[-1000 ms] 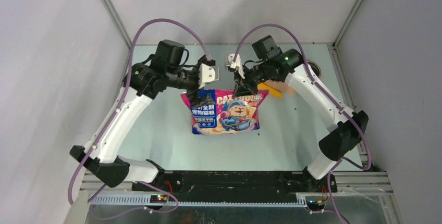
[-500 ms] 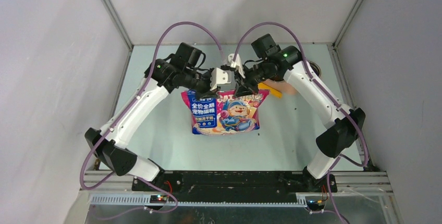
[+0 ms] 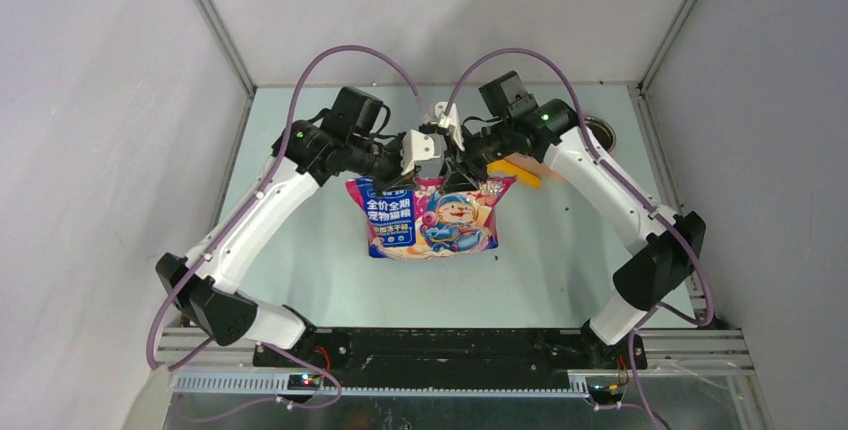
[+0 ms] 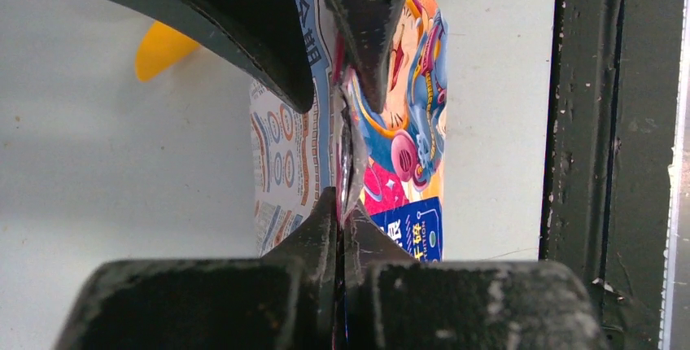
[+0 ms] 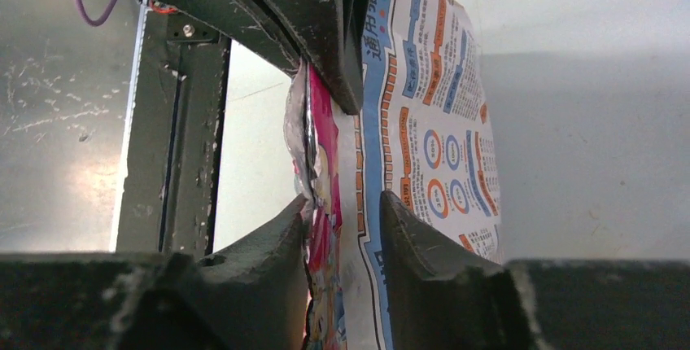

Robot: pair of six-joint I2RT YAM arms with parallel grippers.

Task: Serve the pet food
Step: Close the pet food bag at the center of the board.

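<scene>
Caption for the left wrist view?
Left jaws shut on the top edge of the bag; yellow scoop beyond.

White-black arms [image 3: 250,225]; purple cables [image 3: 345,48]

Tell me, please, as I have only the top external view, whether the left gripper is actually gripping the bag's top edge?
Observer: Yes. In the left wrist view the left gripper is pinched shut on the top edge of the bag.
Operator: Thank you. And the right gripper?
Observer: Its own wrist view shows the right gripper with jaws apart and the bag's top between them. Whether they press it, I cannot tell.
Operator: Could you describe the bag's far face?
Observer: The right wrist view shows the back panel, which is white with blue and orange print.
</scene>
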